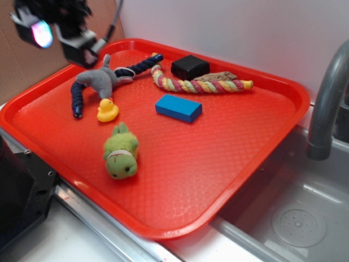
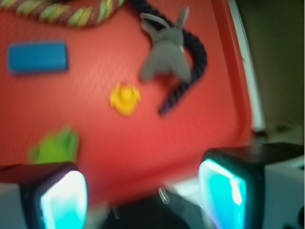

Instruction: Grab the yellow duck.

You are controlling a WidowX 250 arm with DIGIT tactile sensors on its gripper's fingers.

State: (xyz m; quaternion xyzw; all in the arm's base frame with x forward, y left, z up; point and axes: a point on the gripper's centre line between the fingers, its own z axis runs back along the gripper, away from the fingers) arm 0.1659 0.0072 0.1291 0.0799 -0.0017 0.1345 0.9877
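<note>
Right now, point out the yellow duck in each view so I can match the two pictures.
Exterior: the yellow duck sits upright on the red tray, left of centre, just below the grey plush toy.
Wrist: the duck shows blurred near the middle, ahead of the open claw.
Shared landmark: the blue block, off to one side of the duck in both.
</note>
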